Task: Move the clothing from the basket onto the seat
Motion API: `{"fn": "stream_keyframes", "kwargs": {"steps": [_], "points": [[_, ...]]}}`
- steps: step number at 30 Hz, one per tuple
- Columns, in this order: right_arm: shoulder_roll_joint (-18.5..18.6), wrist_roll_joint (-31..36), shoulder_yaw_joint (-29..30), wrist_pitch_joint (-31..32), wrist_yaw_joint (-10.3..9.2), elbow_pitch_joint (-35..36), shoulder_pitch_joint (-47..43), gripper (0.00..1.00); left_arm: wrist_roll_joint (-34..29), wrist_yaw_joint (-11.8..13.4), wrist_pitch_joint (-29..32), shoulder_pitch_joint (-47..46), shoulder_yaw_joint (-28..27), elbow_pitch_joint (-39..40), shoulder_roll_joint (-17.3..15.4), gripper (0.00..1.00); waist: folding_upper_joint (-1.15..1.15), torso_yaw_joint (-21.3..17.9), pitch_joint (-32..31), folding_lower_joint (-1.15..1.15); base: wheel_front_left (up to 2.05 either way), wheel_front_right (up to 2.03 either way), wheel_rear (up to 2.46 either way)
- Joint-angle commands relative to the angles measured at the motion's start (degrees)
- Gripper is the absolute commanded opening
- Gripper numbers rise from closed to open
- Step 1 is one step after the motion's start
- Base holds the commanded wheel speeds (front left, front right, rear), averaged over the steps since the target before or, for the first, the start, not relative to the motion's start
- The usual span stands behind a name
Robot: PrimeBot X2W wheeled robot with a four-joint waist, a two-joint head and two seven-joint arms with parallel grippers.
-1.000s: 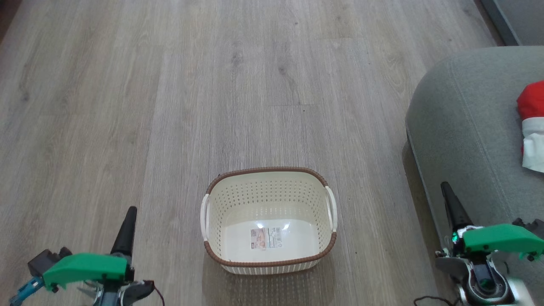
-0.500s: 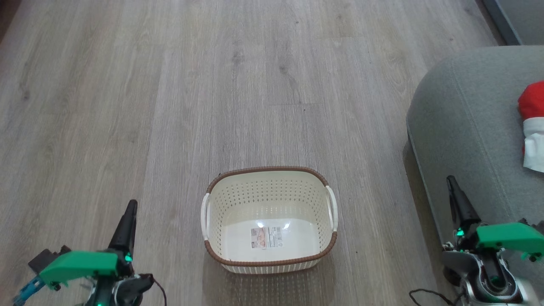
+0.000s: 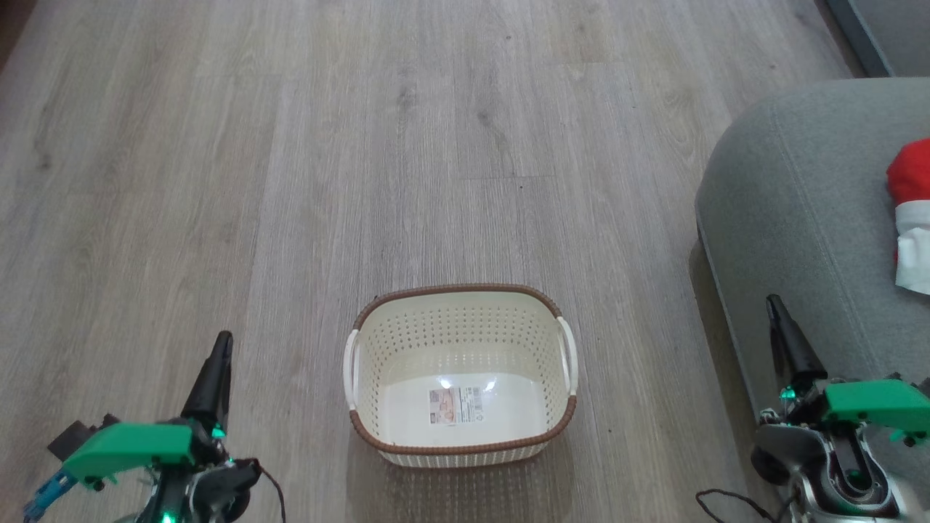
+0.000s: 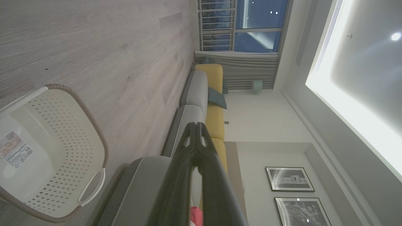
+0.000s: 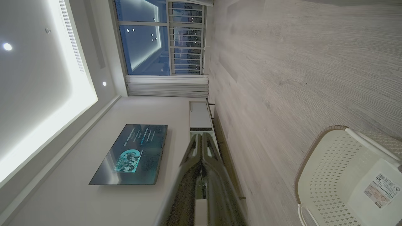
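Note:
The cream basket [image 3: 459,443] with its brown rim stands on the floor at lower centre, holding nothing but a sticker on its floor. Red and white clothing [image 3: 910,211] lies on the grey seat [image 3: 806,218] at the right edge. My left gripper [image 3: 221,340] is shut at the lower left, well left of the basket. My right gripper [image 3: 772,301] is shut at the lower right, beside the seat's front edge. The left wrist view shows the basket [image 4: 66,106], the seat [image 4: 138,185] and a red scrap of clothing [image 4: 195,216] behind the shut left gripper [image 4: 196,124]. The basket [image 5: 333,163] lies left of the shut right gripper [image 5: 202,134].
Pale wood plank floor [image 3: 363,145] spreads wide beyond the basket. A grey and yellow sofa [image 4: 209,94] runs along the far wall. A television [image 5: 132,153] hangs above a low cabinet [image 5: 199,117] on the opposite wall.
Both grippers have shifted slightly up the head view, staying shut. Basket, seat and clothing have not moved.

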State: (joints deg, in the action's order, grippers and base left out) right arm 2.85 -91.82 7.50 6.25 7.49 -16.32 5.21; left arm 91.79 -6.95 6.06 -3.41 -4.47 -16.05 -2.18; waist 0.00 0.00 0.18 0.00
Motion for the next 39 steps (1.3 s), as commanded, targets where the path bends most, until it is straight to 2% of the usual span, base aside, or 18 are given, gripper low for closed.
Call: {"fn": "stream_keyframes", "kwargs": {"steps": [1,39], "points": [[0.0,-0.3,-1.0,0.3,0.00,2.3,1.0,0.00,0.4,-0.5,0.4,-2.8,-2.1,2.0,-0.7,0.00,0.00,0.0,0.0,0.00,0.00,0.00,0.00],[0.0,-0.3,-1.0,0.2,0.00,2.3,1.0,0.00,0.4,-0.5,0.4,-2.8,-2.1,2.0,-0.7,0.00,0.00,0.0,0.0,0.00,0.00,0.00,0.00]]}}
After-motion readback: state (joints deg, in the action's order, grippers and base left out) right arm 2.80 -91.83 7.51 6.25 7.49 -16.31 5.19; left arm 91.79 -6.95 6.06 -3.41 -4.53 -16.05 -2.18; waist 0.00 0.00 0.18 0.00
